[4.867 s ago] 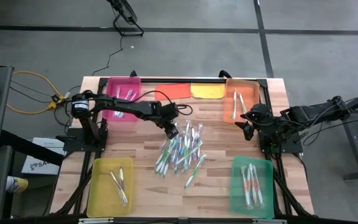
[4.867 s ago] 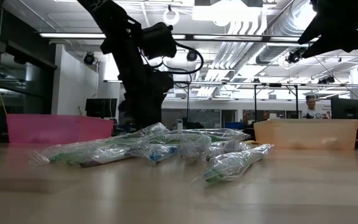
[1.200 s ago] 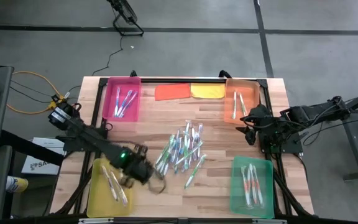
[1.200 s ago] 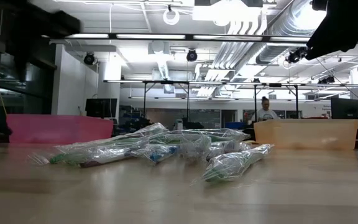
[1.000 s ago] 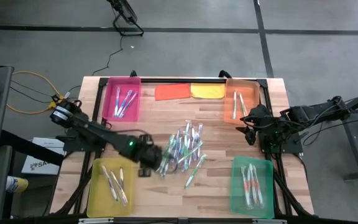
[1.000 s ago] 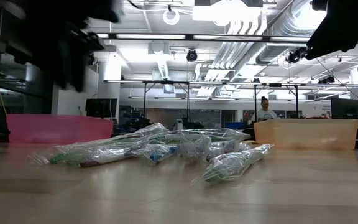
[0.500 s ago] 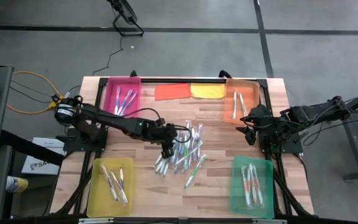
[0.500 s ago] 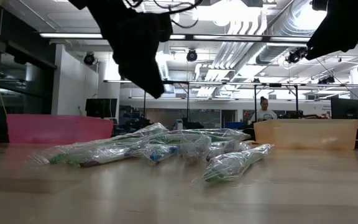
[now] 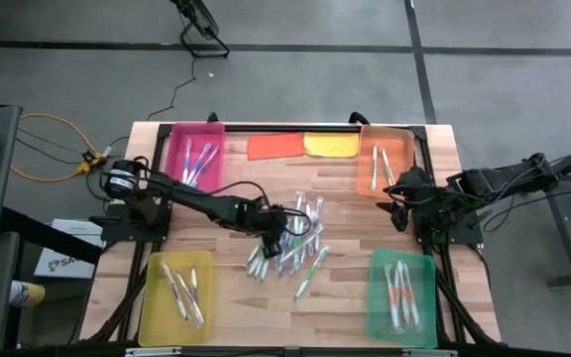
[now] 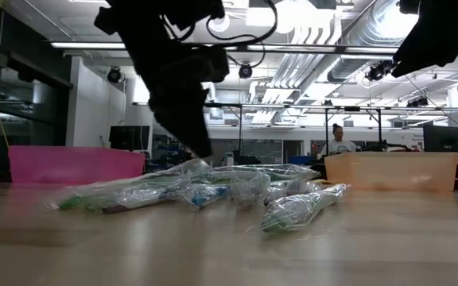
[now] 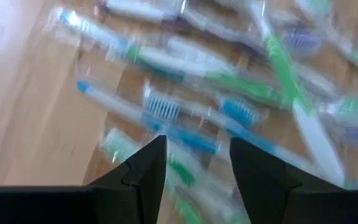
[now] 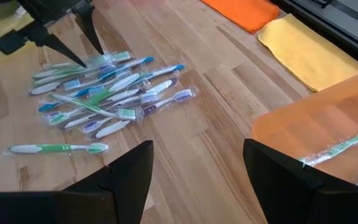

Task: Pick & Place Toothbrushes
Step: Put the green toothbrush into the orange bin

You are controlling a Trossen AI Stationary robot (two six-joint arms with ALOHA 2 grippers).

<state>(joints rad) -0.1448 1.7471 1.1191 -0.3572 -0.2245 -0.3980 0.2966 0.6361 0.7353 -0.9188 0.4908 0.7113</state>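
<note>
The loose toothbrushes (image 9: 293,238) lie in a pile at mid-table, white with green, blue or purple, in clear wrappers; the pile also shows in the low view (image 10: 237,187). My left gripper (image 9: 273,229) is open and points down at the pile's left side. In the left wrist view the gripper (image 11: 197,146) hangs close over a blue toothbrush (image 11: 166,124), and its tips (image 10: 200,151) sit just above the wrappers. My right gripper (image 9: 396,206) waits open near the orange tray (image 9: 369,183), raised above the table (image 12: 197,149).
There are trays at the four corners, each holding a few toothbrushes: pink (image 9: 174,159), orange, yellow (image 9: 152,297) and green (image 9: 426,297). An orange cloth (image 9: 274,146) and a yellow cloth (image 9: 331,145) lie at the far edge. A person stands in the room behind (image 10: 340,143).
My left arm has swung from over the yellow tray, toward the far edge and to the right, until it is over the pile. It has then dropped toward the pile's left side. The right arm has kept still.
</note>
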